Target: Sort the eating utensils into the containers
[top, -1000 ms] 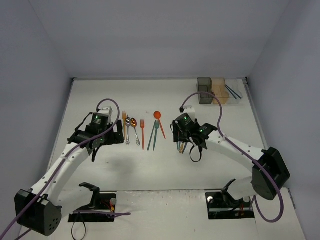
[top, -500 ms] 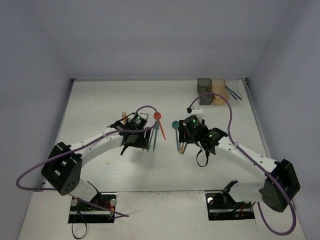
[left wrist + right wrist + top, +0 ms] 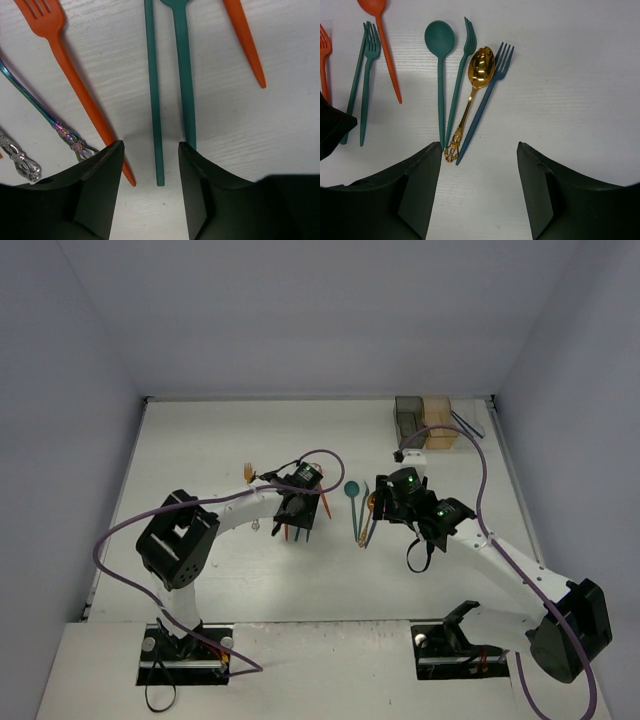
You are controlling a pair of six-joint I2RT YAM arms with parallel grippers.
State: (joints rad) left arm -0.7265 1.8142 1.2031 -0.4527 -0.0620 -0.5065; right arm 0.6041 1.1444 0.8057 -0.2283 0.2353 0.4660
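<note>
While the top view showed the containers (image 3: pixel 425 420) side by side at the bench's (image 3: pixel 200 450) back right, my left pincer (image 3: pixel 298 523) and right pincer (image 3: pixel 382 505) hung mid-bench. By the left wrist, the left stood half-wide astride a teal chopstick's (image 3: pixel 152 90) end, gripping nothing; I feared it would catch the adjoining teal fork (image 3: pixel 184 75) too. By the right wrist, the right gaped empty just short of the gold spoon (image 3: pixel 481 62).
</note>
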